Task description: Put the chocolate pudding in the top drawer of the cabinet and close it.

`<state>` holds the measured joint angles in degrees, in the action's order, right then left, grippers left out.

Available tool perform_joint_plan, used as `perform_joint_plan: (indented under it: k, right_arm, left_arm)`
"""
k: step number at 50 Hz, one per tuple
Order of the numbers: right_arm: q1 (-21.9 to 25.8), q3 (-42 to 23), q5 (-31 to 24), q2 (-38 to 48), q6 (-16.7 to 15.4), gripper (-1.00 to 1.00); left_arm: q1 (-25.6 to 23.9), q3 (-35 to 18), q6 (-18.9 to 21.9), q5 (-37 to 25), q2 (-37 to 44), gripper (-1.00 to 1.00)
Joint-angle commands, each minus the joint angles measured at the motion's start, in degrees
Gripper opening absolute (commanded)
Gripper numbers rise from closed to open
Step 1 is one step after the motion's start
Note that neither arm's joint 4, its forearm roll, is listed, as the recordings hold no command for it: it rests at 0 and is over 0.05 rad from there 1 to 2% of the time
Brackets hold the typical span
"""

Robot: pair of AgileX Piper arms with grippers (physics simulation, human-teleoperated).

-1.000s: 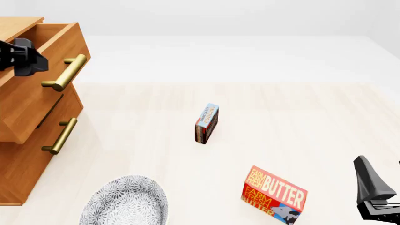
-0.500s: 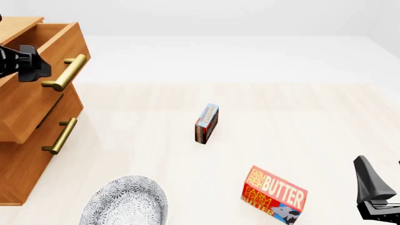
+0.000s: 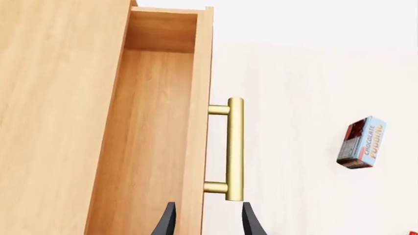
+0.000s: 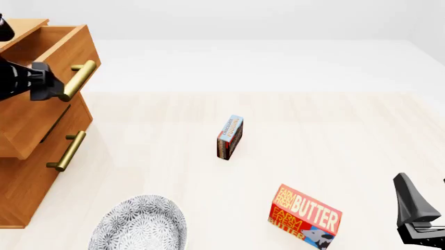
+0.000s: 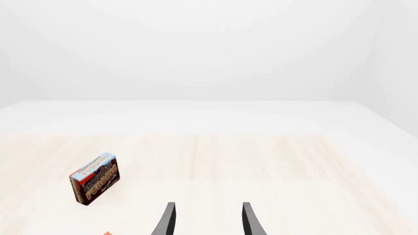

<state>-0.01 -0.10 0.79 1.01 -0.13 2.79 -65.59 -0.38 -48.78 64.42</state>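
Note:
The chocolate pudding (image 4: 230,137) stands on edge in the middle of the table, also seen from the left wrist (image 3: 361,143) and the right wrist (image 5: 95,178). The cabinet (image 4: 21,192) is at the far left, and its top drawer (image 4: 38,112) is pulled out and open. My left gripper (image 4: 47,84) is open beside the drawer's brass handle (image 4: 75,79). In the left wrist view its fingers (image 3: 167,221) straddle the drawer's front panel and the end of the handle (image 3: 235,147), gripping nothing. My right gripper (image 4: 416,211) is open at the near right, apart from the box.
A red-orange BUTTER box (image 4: 306,216) lies near the front, right of centre. A patterned grey bowl (image 4: 139,225) sits at the front left. The lower drawer is shut, and its brass handle (image 4: 68,151) sticks out below the open one.
My left gripper has moved right and slightly down, from over the open drawer to beside its brass handle. The right arm and the boxes have not moved.

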Motion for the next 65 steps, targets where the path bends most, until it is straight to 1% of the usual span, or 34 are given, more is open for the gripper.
perform_joint_plan:
  k: [1, 10, 11, 12, 28, 33, 46, 56, 65]
  right_arm:
    - [0.0, 0.0, 0.0, 0.0, 0.0, 1.0]
    - [0.0, 0.0, 0.0, 0.0, 0.0, 1.0]
    - [0.0, 0.0, 0.0, 0.0, 0.0, 1.0]
    - [0.0, 0.0, 0.0, 0.0, 0.0, 1.0]
    - [0.0, 0.0, 0.0, 0.0, 0.0, 1.0]
    - [0.0, 0.0, 0.0, 0.0, 0.0, 1.0]
    - [0.0, 0.0, 0.0, 0.0, 0.0, 1.0]
    - [0.0, 0.0, 0.0, 0.0, 0.0, 1.0]
    - [0.0, 0.0, 0.0, 0.0, 0.0, 1.0]
  left_arm:
    - [-1.47, 0.86, -0.43, 0.57, 0.63, 1.0]
    - [-2.57, 1.59, -0.27, 1.02, 1.06, 1.0]
    - [-3.49, 1.9, 1.13, 0.79, 1.32, 1.0]
    - [-3.1, 1.84, 0.16, 0.93, 1.15, 1.0]
    - [-4.5, 3.04, 0.16, 1.61, 0.98, 1.0]
    - [-5.96, 2.84, -0.08, 1.52, 1.03, 1.0]
    - [-7.74, 2.89, -0.52, 1.49, 0.32, 1.0]
    - [-9.94, 3.23, -1.57, 2.33, 1.01, 1.0]
    - [-10.08, 2.95, -1.59, 1.97, 0.73, 1.0]
